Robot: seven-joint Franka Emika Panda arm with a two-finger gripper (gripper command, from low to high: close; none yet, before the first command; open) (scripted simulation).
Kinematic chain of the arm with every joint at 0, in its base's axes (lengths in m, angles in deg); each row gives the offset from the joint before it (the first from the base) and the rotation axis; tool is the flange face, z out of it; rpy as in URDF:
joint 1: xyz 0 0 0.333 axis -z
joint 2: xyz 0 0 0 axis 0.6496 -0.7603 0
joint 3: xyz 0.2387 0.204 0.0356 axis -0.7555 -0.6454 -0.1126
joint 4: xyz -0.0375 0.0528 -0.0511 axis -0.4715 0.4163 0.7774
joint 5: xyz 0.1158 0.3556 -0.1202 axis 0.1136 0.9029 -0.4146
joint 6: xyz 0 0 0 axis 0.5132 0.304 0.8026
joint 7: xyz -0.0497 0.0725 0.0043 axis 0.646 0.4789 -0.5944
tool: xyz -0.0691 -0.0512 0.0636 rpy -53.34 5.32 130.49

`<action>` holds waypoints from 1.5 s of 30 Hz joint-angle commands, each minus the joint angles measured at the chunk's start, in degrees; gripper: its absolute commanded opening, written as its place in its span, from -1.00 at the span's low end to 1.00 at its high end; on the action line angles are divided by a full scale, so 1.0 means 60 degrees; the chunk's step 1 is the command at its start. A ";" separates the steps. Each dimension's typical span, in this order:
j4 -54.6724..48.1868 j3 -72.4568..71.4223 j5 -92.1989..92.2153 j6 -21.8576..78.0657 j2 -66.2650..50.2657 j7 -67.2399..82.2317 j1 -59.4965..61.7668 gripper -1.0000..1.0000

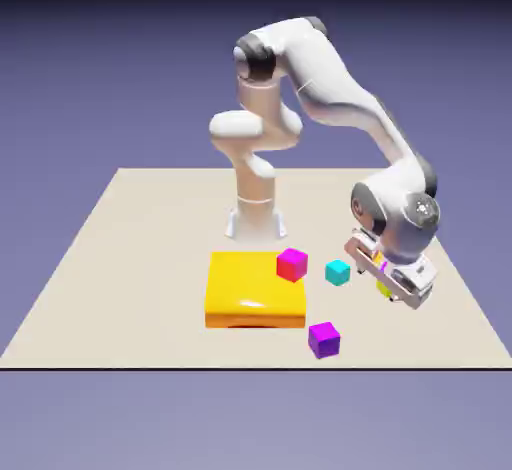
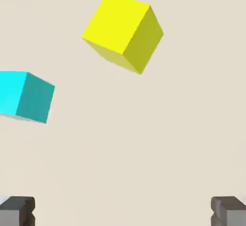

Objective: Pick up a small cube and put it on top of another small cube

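so this looks like the approach step, nothing picked up yet. the gripper point(image 2: 123, 210) has its two grey tips spread wide at the bottom corners of the hand view with only bare table point(image 2: 144, 148) between them, so it's apart and empty. the small yellow cube point(image 2: 122, 31) sits on the table up ahead of the fingers in that view, well clear of them and turned at an angle to the gap. in the exterior view it's mostly hidden behind the hand, just a yellow sliver point(image 1: 383, 286) by the gripper on that view's right side.

a cyan cube point(image 2: 26, 96) is near the yellow one, off to the side. the magenta cube point(image 1: 292, 264) sits at the corner of the big flat yellow-orange block point(image 1: 250, 288), and the purple cube point(image 1: 323, 339) is out on the table in front of the block.

next move, i'd guess: bring the hand over the yellow cube so it sits centred between the fingers, probably roll the wrist to square up with its faces, then drop and close. watch the cyan one, it's close enough to get bumped.

containers: none here, just cubes, the block and the table.
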 commanded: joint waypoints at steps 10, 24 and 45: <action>-0.1828 -0.1049 -0.0065 0.2457 -0.2448 0.4153 -0.0204 0.00; -0.1777 -0.1488 -0.0205 0.2629 -0.3833 0.6321 -0.0290 -1.00; 0.3130 -0.7714 -0.6751 0.5076 0.0686 1.2567 0.5971 -1.00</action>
